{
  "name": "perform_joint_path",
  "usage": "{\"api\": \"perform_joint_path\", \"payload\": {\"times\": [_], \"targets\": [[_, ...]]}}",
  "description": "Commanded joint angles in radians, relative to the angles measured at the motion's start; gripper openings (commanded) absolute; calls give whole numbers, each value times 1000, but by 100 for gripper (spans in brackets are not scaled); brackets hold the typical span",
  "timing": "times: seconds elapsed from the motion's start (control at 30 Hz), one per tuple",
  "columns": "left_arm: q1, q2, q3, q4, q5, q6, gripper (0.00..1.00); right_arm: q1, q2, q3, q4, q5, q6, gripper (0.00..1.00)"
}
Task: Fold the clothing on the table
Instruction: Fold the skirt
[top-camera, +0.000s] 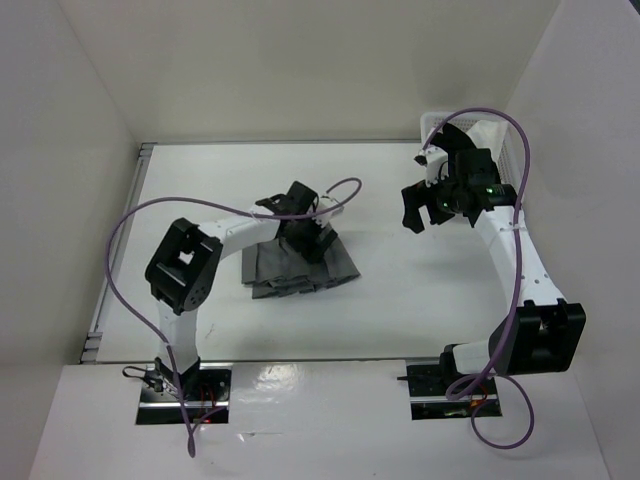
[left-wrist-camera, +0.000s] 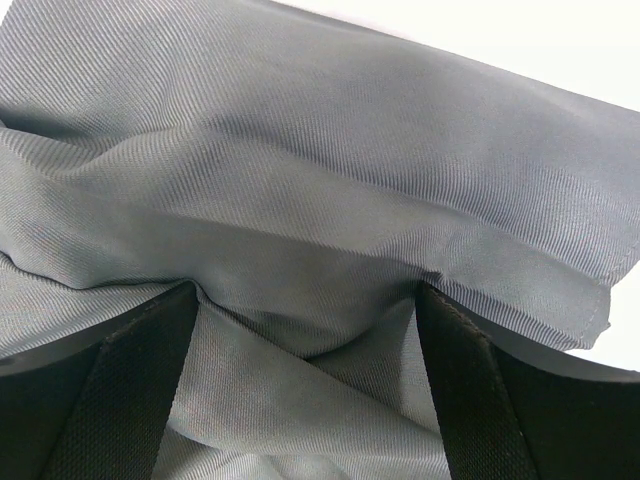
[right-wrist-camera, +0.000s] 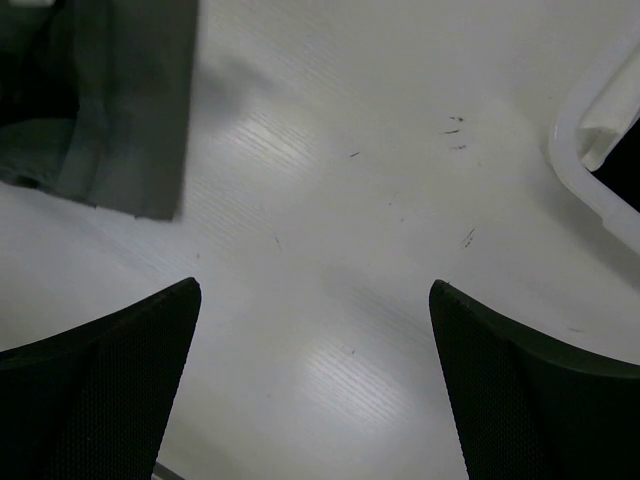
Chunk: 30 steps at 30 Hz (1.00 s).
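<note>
Nearly Complete: Clothing (top-camera: 270, 268) Folded on the Table (top-camera: 400, 300)

At the left, the left gripper (top-camera: 305, 240) is positioned directly over the clothing, which lies near the middle of the table. In the left wrist view its fingers (left-wrist-camera: 120, 390) are seen spread wide and set down into the grey fabric, with a soft ridge of cloth raised between them. No pinch on the cloth is shown, so the jaws are read as open.

The clothing is seen from above as a compact, layered stack, with pleated edges showing along its near side. The main folds are judged to be done. A final fold, or a flattening of the upper layer, may be left, since that layer is creased and uneven in the left wrist view. Withdrawal of the left arm is not yet done.

Further right, the right gripper (top-camera: 425, 205) is held above bare table, well apart from the stack. Its jaws are fully apart and nothing lies between them. At the right edge of its wrist view, the rim of a white basket (right-wrist-camera: 590, 175) is seen.

No brand, label or readable writing is found in any view. A few small dark marks (right-wrist-camera: 455, 125) on the tabletop are not lettering.
</note>
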Motion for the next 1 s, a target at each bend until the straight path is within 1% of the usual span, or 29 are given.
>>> {"api": "perform_joint_path", "payload": {"times": [0.0,0.1,0.2,0.33,0.4,0.5,0.53,0.6,0.63,0.67,0.7,0.73,0.8,0.83,0.87,0.9,0.93,0.97], "targets": [[-79,16,-1,-41,68,10,94,-7,-37,-6,22,-20,3,99],[-168,25,9,-63,86,-3,94,-7,-37,-15,31,-29,3,99],[-219,34,28,-75,95,-24,94,-7,-37,-24,31,-29,3,99],[-231,24,67,-96,95,-43,94,-7,-46,-35,41,-29,3,99],[-231,-4,91,-109,53,-43,94,-7,-46,-35,41,-29,3,99],[-195,-65,162,-162,40,-43,97,-7,-59,-44,50,-20,3,99],[-164,-81,192,-182,40,-43,97,-16,-72,-44,50,-11,3,99],[-127,-125,310,-254,40,-43,99,-25,-86,-53,50,0,3,99],[-78,-151,362,-285,40,-43,100,-45,-101,-64,60,0,3,99],[-49,-166,462,-338,31,-53,100,-59,-117,-76,61,-9,3,99],[-14,-185,502,-359,31,-53,100,-74,-126,-76,61,-20,3,99],[69,-232,531,-376,31,-53,100,-90,-138,-101,70,-29,15,99],[166,-288,559,-397,31,-63,100,-125,-186,-122,70,-29,15,99],[216,-349,538,-409,20,-53,100,-136,-206,-144,82,-29,36,99],[315,-381,504,-409,20,-53,100,-159,-250,-156,99,-29,47,99],[366,-416,455,-400,20,-53,100,-169,-273,-168,108,-5,58,99],[417,-488,396,-391,20,-44,100,-180,-296,-194,117,9,67,99],[507,-527,246,-356,20,-44,100,-206,-334,-205,137,26,96,99]]}}
